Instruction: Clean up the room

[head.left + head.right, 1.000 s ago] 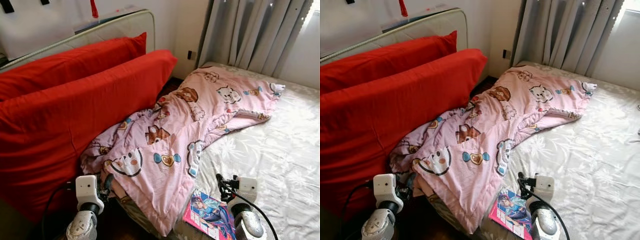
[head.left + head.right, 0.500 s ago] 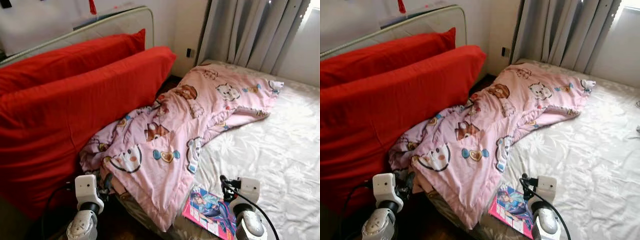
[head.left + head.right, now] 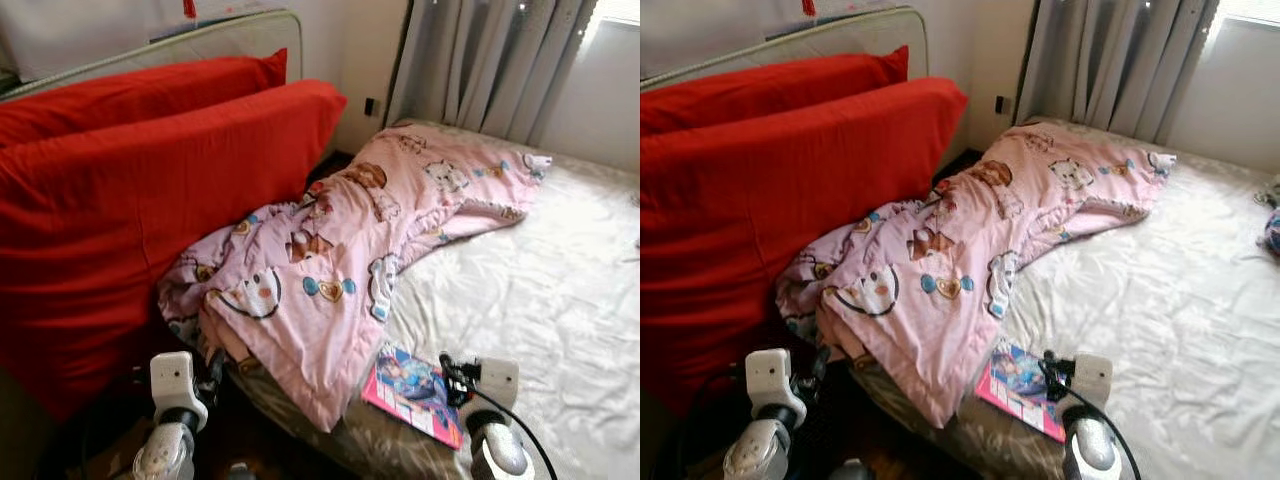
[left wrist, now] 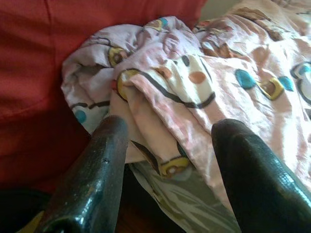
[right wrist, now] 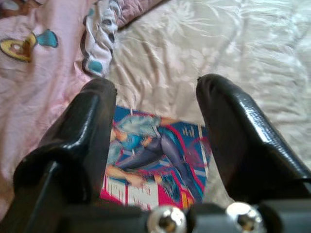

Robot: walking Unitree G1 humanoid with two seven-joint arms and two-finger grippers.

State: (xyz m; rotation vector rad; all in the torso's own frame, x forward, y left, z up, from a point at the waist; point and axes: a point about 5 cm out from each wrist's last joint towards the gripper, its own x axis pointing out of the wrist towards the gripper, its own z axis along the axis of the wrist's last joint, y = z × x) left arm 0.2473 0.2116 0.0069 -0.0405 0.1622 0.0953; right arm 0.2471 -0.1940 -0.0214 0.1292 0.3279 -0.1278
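Since the right hand [image 5: 155, 145] hovers wide open, empty, over the magazine [image 3: 415, 393] at 5 o'clock on the bed [image 3: 540, 290], a sloppy pinch could honestly just snag the pink blanket [image 3: 330, 270] beside it instead.

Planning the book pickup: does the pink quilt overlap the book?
Apart. The left eye view shows a strip of bedsheet between the pink quilt and the book.

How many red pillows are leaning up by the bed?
2: the front large red fabric pillow stands beside the pink cartoon-print quilt; the rear red pillow stands behind it. More may be hidden.
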